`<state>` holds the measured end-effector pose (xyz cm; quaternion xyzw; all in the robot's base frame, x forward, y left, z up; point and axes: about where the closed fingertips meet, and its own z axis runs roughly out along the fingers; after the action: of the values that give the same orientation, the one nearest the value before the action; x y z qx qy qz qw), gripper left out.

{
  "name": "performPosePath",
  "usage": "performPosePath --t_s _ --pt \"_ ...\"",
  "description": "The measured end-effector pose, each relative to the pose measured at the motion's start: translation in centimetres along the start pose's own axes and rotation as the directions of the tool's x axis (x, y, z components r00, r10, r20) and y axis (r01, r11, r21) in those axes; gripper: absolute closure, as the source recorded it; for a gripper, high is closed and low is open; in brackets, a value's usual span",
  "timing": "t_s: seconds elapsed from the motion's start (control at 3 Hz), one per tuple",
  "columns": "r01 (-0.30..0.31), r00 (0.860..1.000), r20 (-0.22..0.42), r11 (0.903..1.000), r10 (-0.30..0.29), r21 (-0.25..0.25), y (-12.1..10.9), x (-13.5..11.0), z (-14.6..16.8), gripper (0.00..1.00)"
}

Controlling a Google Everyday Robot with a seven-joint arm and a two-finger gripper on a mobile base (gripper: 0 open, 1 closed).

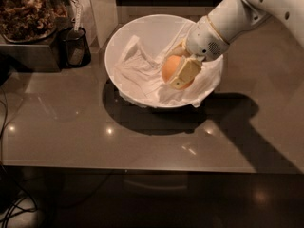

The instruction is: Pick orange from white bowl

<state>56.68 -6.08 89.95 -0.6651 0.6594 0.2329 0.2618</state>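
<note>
The white bowl (142, 28) stands in the middle of the dark table, lined with a crumpled white cloth (137, 75). The orange (169, 68) is in the right half of the bowl, above the cloth. My gripper (175, 68) comes down from the upper right on the white arm and is shut on the orange. One tan finger (185, 74) lies across the orange's front right side, and the other shows behind it. The fingers hide part of the orange.
A dark container of brown bits (26, 8) stands at the back left on a dark block, with a small black holder (75, 46) beside it. A pale upright panel (97, 8) stands behind the bowl's left side. The table's front edge (142, 167) runs below.
</note>
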Motion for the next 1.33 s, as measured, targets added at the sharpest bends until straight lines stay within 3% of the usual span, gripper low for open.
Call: performPosePath --t_s 0.67,1.0,1.33 --pt "0.098 0.983 0.15 0.9932 -0.106 0.064 2.3 -3.6 -5.2 1.0" --pt "0.086 0.97 0.215 0.9901 -0.109 0.111 4.6 -3.8 -7.9 1.0" --pt "0.009 0.963 0.263 0.9837 -0.056 0.179 7.3 -2.2 -10.5 1.0"
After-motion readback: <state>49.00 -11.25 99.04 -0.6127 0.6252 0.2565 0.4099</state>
